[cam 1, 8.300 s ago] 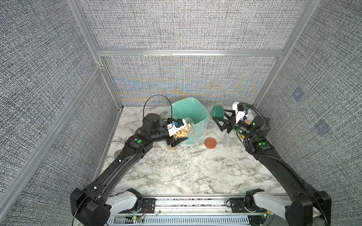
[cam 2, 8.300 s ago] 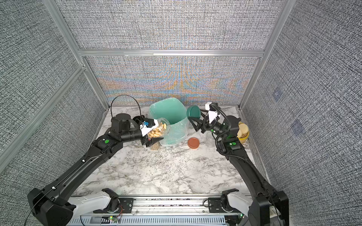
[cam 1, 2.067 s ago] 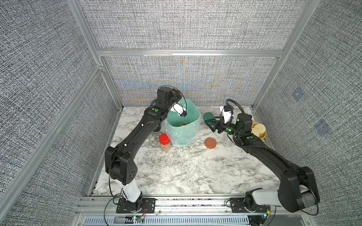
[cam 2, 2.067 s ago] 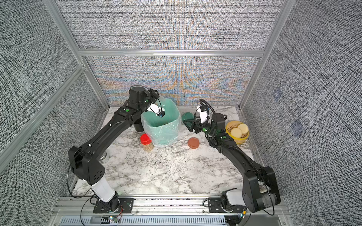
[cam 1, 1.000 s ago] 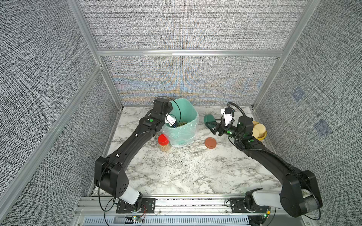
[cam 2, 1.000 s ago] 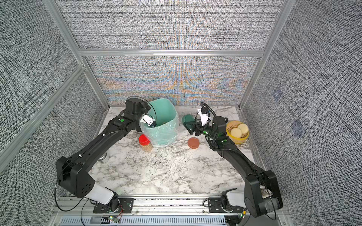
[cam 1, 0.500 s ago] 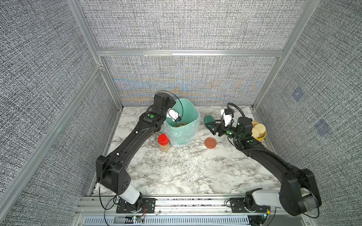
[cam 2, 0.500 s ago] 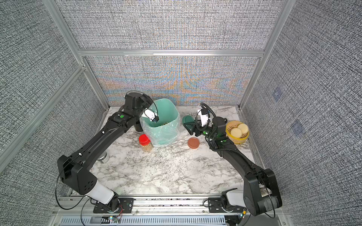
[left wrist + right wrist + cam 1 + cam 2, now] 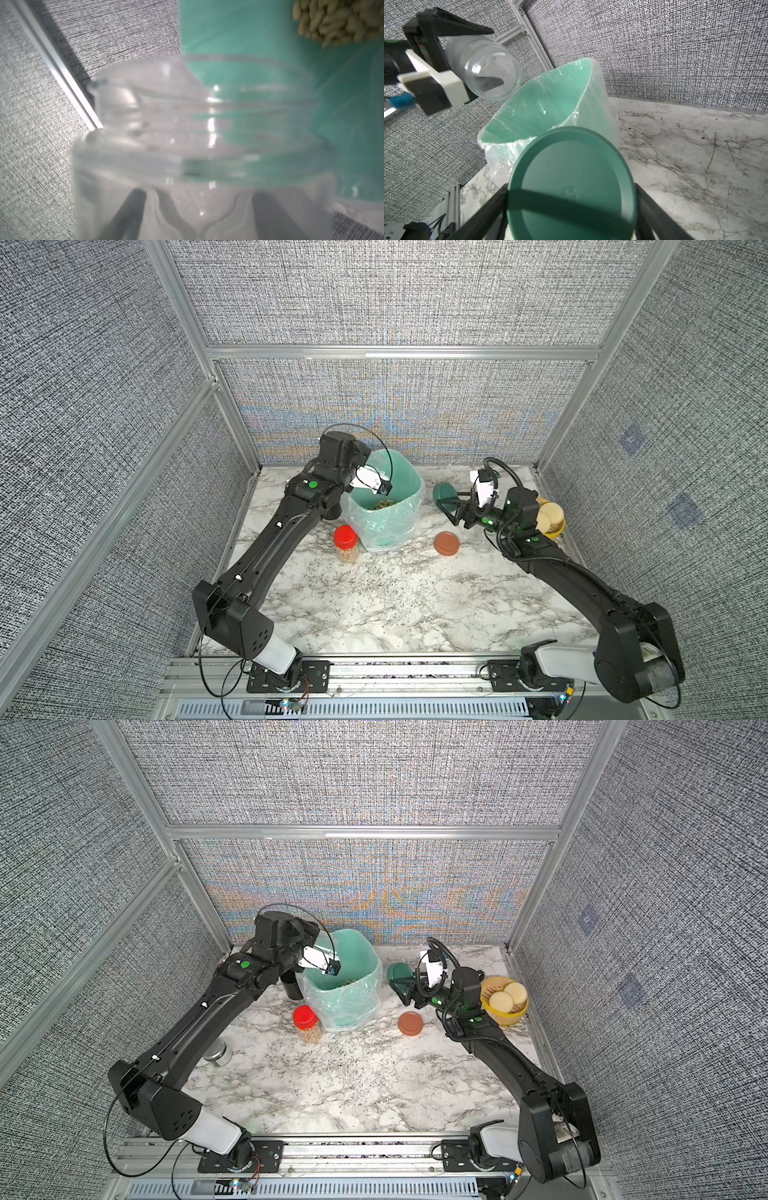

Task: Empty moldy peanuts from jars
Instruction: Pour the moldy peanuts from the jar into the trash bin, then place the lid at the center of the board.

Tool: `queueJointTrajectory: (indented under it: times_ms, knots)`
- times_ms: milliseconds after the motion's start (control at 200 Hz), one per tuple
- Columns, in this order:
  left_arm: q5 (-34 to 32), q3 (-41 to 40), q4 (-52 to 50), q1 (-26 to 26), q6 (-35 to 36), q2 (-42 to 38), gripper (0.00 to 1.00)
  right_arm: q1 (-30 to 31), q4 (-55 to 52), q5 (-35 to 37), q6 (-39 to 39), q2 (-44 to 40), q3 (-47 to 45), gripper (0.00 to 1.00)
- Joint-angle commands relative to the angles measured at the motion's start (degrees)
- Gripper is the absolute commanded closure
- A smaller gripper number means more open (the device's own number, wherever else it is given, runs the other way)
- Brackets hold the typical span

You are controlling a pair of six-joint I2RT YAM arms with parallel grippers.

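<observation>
My left pincer [image 9: 498, 58] clamps the empty clear plastic jar [image 9: 481, 66], its mouth tilted over the mint-green lined bin [image 9: 588, 70] that holds the tan peanuts [image 9: 332, 20]. Across the bin, my right pincer [image 9: 571, 189] grips the dark green lid [image 9: 571, 166].

I count two jars: one lidless jar [image 9: 488, 68] and one red-lidded jar [image 9: 348, 555]. The lids are three: one red lid [image 9: 345, 534], one dark green lid [image 9: 442, 492] and one terracotta lid [image 9: 446, 543]. The moldy peanuts [image 9: 332, 18] are too many to count; they make one heap in the bin and one filling in the red-lidded jar.

There is one teal bin [image 9: 405, 483] with one plastic liner, one black mug [image 9: 291, 989], one steel tin [image 9: 217, 1053] and one yellow bowl [image 9: 505, 1019]. In the bowl two pale discs [image 9: 515, 992] show plainly in a top view.

One counter [image 9: 374, 605] carries all of this. The arms are two, each with one end effector: the left end effector [image 9: 496, 58] and the right end effector [image 9: 571, 187].
</observation>
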Motion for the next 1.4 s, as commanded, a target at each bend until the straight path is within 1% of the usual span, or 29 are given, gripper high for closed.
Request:
queueJointTrajectory:
  times_ms: [0,60,155,255,325,400,490,591,646,686,711,761,851,911,966,1036,1131,1176,1266,1391]
  knots:
    - [9.1,4.4,-2.2,0.1,-17.0,-0.9,1.0,0.0,1.4,-0.3,-0.3,-0.3,0.6,0.49]
    - [13.8,6.7,-3.0,0.2,-23.7,-1.5,1.0,0.0,1.1,-0.4,-0.5,-0.6,0.8,0.49]
    - [23.2,9.3,-4.2,0.8,-33.7,-2.6,1.0,-0.1,-0.5,0.1,-1.1,-1.5,1.4,0.49]
    - [30.9,8.5,-3.0,1.1,-40.7,-3.9,1.0,-1.1,-2.7,0.7,-1.2,-3.1,2.3,0.49]
    - [35.9,7.1,-1.8,1.1,-45.5,-4.8,1.0,-1.9,-6.3,2.4,-2.4,-4.1,3.4,0.49]
    - [41.6,3.3,1.1,1.1,-51.0,-6.4,1.0,-2.5,-12.4,6.6,-4.2,-4.6,5.4,0.48]
    - [48.7,-4.1,7.8,1.1,-57.5,-9.0,1.0,-2.9,-19.5,10.1,-7.1,-5.0,7.5,0.48]
    - [55.5,-13.9,22.2,1.1,-67.3,-12.1,1.0,-3.0,-22.3,14.3,-7.9,-5.6,6.7,0.45]
    - [58.1,-19.3,30.0,1.1,-73.3,-13.4,1.0,-3.0,-23.7,17.2,-7.7,-5.3,6.4,0.44]
    - [59.9,-22.9,35.5,1.1,-76.1,-14.2,1.0,-2.9,-24.9,18.6,-7.8,-4.6,6.6,0.44]
    - [60.3,-25.3,39.2,1.1,-78.3,-14.6,1.0,-3.0,-25.6,19.0,-7.7,-4.1,7.0,0.43]
    - [60.6,-28.6,43.4,1.1,-82.9,-15.4,1.0,-3.0,-26.6,19.1,-7.6,-2.5,7.7,0.42]
    - [63.8,-33.1,43.9,0.9,-82.8,-16.9,1.0,-2.8,-28.2,19.2,-6.6,1.9,10.0,0.42]
    - [63.5,-36.6,44.8,0.3,-83.1,-18.8,1.0,-2.9,-29.5,19.2,-6.1,5.9,12.0,0.42]
    - [63.4,-41.3,47.6,-0.2,-83.7,-20.9,1.0,-2.8,-30.7,19.0,-5.6,10.1,14.3,0.42]
    - [63.6,-46.2,50.7,-0.9,-85.8,-24.0,1.0,-2.5,-31.5,19.6,-5.1,15.1,17.3,0.42]
    - [63.0,-50.6,50.3,-2.1,-86.1,-28.1,1.0,-1.4,-32.7,22.7,-5.5,21.1,22.2,0.41]
    - [61.8,-52.3,50.2,-2.8,-87.9,-29.7,1.0,-0.8,-35.0,24.1,-6.0,24.4,25.3,0.41]
    - [61.7,-55.6,50.3,-3.8,-88.6,-32.0,1.0,0.8,-40.6,27.8,-7.1,30.7,31.9,0.39]
    - [59.5,-59.5,50.5,-4.6,-89.7,-35.0,1.0,2.5,-43.3,32.1,-6.8,35.1,34.1,0.37]
